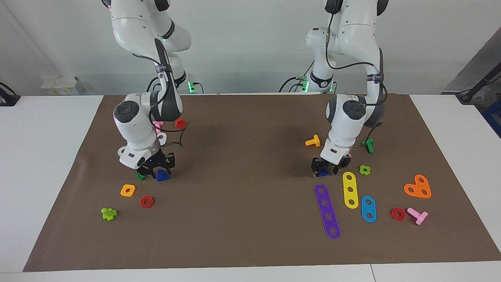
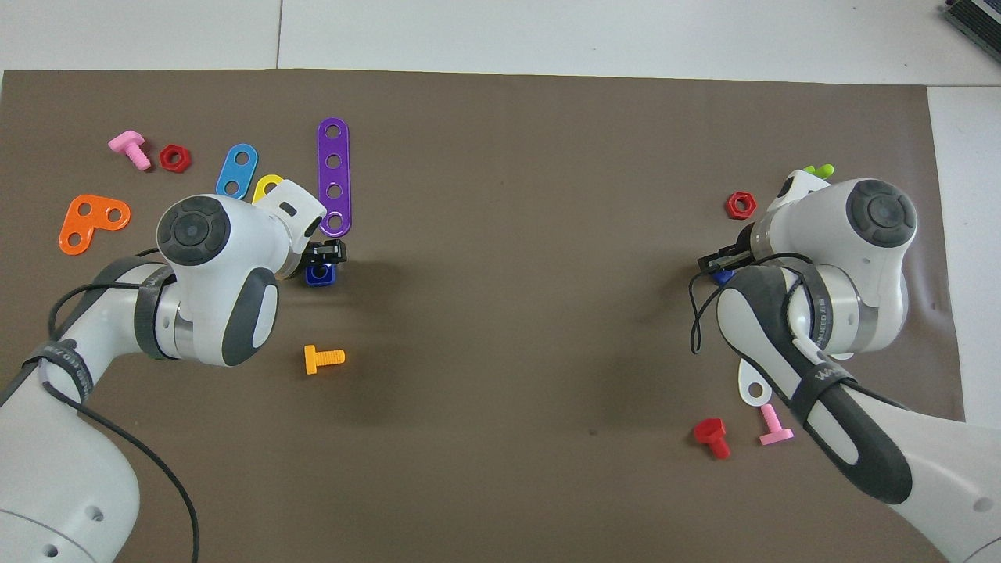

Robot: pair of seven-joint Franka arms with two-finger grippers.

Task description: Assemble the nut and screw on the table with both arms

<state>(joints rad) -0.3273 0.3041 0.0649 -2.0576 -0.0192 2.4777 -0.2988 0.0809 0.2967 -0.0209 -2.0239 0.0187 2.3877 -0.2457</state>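
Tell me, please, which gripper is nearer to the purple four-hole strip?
Left. The left gripper is down at the blue nut beside the purple strip; the right gripper is at the blue screw.

Blue square nut (image 2: pixel 319 274) flat on mat; blue triangular-headed screw (image 1: pixel 162 176) on mat, well apart.

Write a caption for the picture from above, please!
Left gripper is down at the blue nut; right gripper at the blue screw.
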